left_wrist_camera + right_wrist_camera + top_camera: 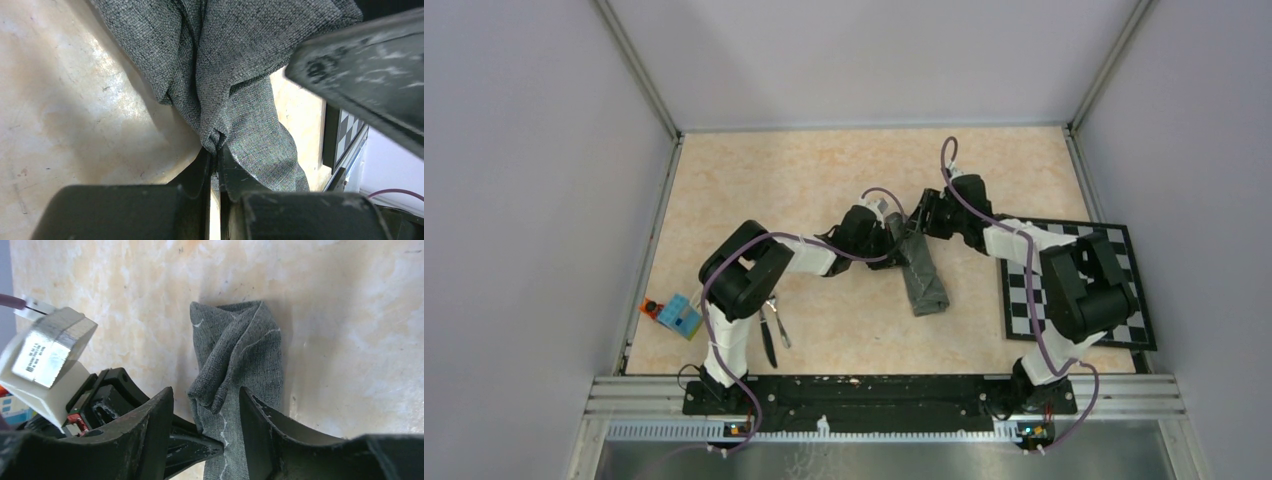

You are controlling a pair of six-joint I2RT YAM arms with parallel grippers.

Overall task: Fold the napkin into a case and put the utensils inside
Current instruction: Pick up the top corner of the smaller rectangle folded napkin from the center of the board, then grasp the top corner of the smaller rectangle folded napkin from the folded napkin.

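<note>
The napkin (pixel 923 278) lies mid-table as a narrow, rumpled dark grey strip. My left gripper (pixel 898 248) is shut on a bunched fold at its far end; the left wrist view shows the cloth (pixel 235 75) pinched between the tips of that gripper (pixel 216 149). My right gripper (pixel 921 220) hangs just behind that end, open, its jaws astride the raised fold (pixel 235 355) without closing on it, in the right wrist view (pixel 206 392). The utensils, a knife (pixel 769 338) and a fork (pixel 781 325), lie by the left arm's base, away from both grippers.
A black-and-white checkered board (pixel 1074 285) lies under the right arm, at the right. A small coloured block (pixel 674 314) sits near the left wall. The two grippers are close together; the left one's finger (pixel 200 442) shows between the right one's jaws.
</note>
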